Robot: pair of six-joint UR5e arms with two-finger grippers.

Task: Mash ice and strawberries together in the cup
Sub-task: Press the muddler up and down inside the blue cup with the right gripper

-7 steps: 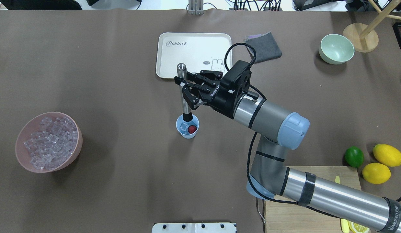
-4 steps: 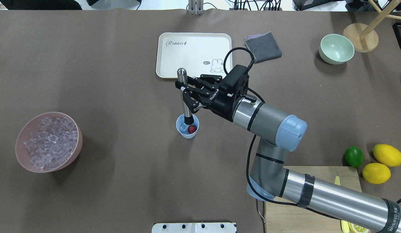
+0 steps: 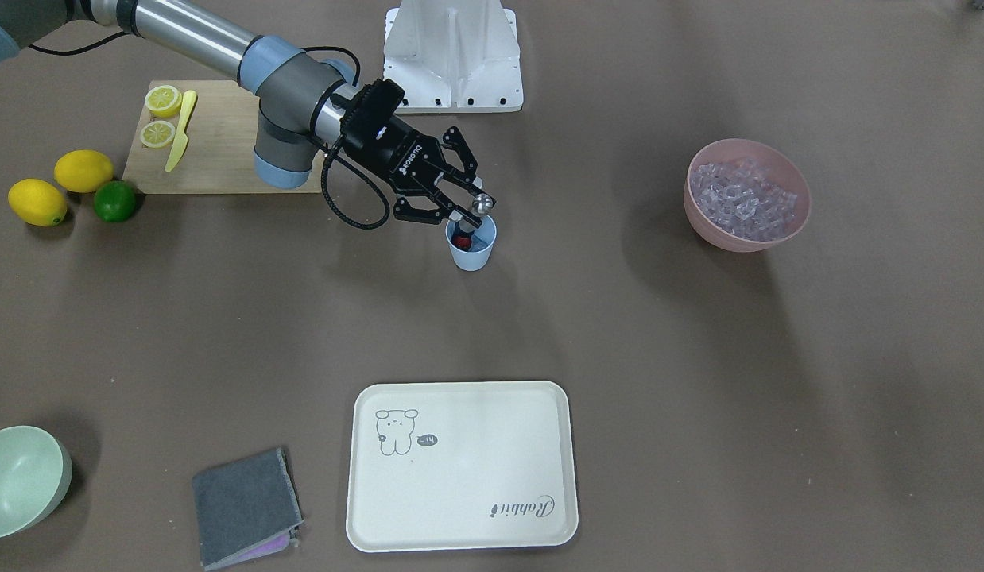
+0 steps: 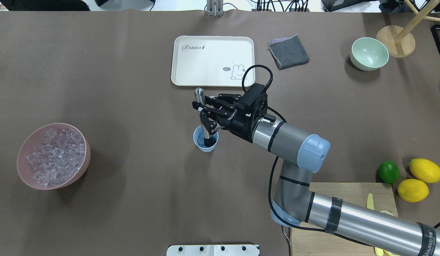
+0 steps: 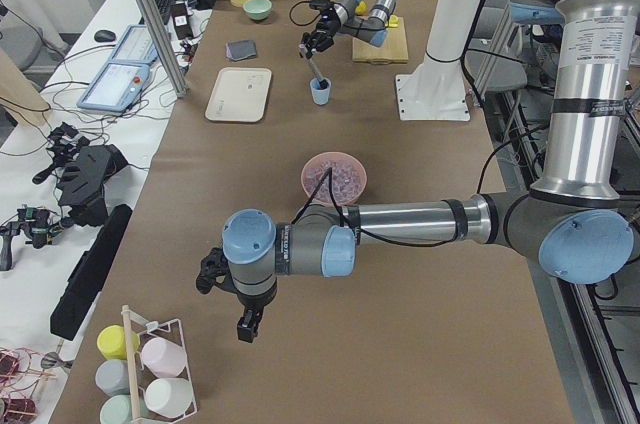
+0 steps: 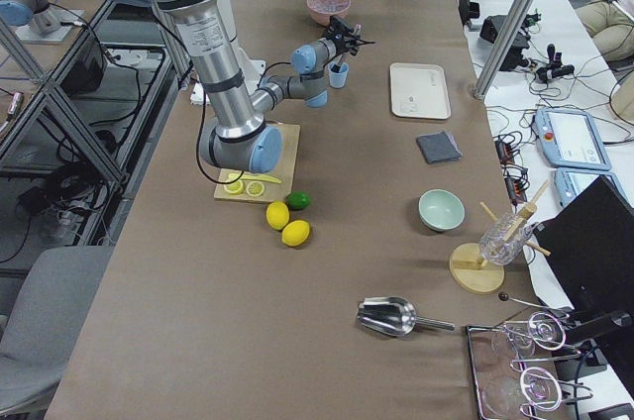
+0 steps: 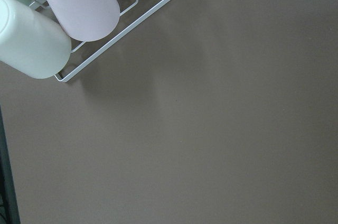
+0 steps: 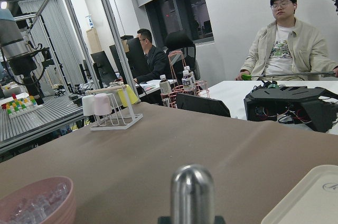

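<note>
- Front-facing view: my right gripper (image 3: 470,209) is clamped on a steel muddler (image 3: 482,204) that stands in the light blue cup (image 3: 471,249). A bit of the red strawberry (image 3: 462,239) shows inside the cup beside the shaft. The ice (image 3: 742,197) I can make out fills the pink bowl (image 3: 746,242), well apart from the cup.
- Overhead view: both fingers of my right gripper (image 4: 202,113) press the muddler (image 4: 199,96) partway down its shaft. Its black tip is down inside the cup (image 4: 205,149) and hides what lies there. The cup stands near the middle of the table, with the pink bowl (image 4: 87,158) of ice (image 4: 54,156) well off to my left and the cream tray (image 4: 213,46) beyond it.
- Left-end view: far off, my right gripper (image 5: 312,41) holds the muddler (image 5: 315,66) tilted into the cup (image 5: 320,94). Close by, my left gripper (image 5: 246,322) hangs over bare table near some pastel tumblers (image 5: 165,396). I cannot tell whether it is open or closed.
- Right-end view: the cup (image 6: 339,75) sits just under my right gripper (image 6: 347,39), with the pink bowl (image 6: 328,4) beyond.
- Left wrist view: brown table, and a white wire rack (image 7: 116,38) holding a pink tumbler (image 7: 79,2) and a pale green tumbler (image 7: 29,39).
- Right wrist view: the muddler's rounded steel top (image 8: 193,192) rises at bottom centre. The pink bowl (image 8: 63,211) with ice (image 8: 31,208) is at lower left, and a corner of the tray (image 8: 311,197) at lower right.
</note>
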